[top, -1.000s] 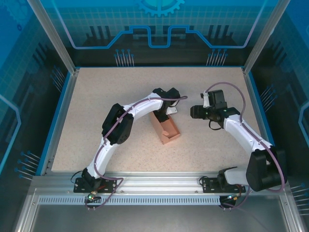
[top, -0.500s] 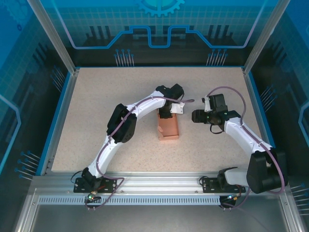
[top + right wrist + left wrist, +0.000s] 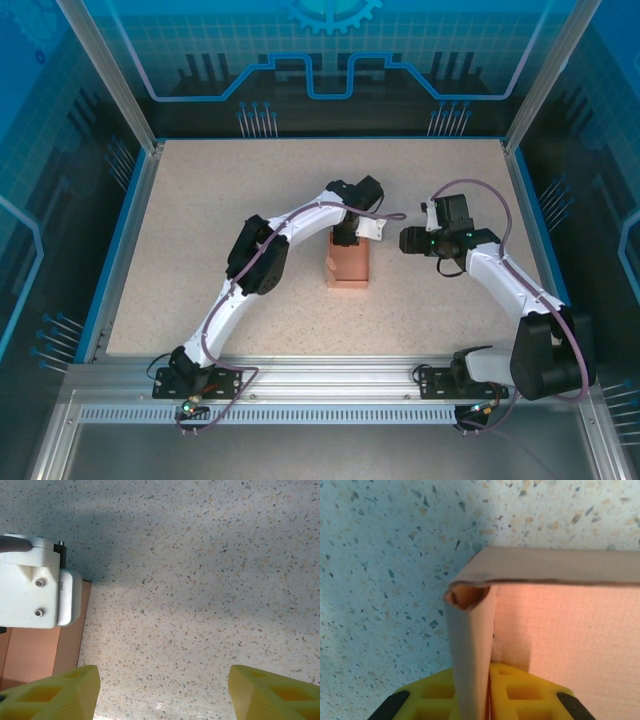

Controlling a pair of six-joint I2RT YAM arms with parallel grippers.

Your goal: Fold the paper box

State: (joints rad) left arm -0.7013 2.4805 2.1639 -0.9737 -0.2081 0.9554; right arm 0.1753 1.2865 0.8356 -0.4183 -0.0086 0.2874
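The salmon-pink paper box [image 3: 348, 266] stands on the table as an open tray, its long side running near to far. My left gripper [image 3: 345, 238] is at the box's far end. In the left wrist view its yellow fingers [image 3: 425, 705] press from both sides on one thin upright wall of the paper box [image 3: 560, 630], so the left gripper [image 3: 487, 700] is shut on that wall. My right gripper [image 3: 405, 240] hovers to the right of the box, apart from it. It stands open [image 3: 162, 692] over bare table, with the box's edge [image 3: 30, 655] at its lower left.
The speckled tabletop [image 3: 200, 220] is bounded by a blue rim and metal frame posts. The left arm's white wrist housing [image 3: 35, 590] sits close to the right gripper's left finger. Open table lies left, right and in front of the box.
The box has swung from a diagonal lie to a straight near-far one, turned by the left gripper holding its far end. The right gripper barely moved.
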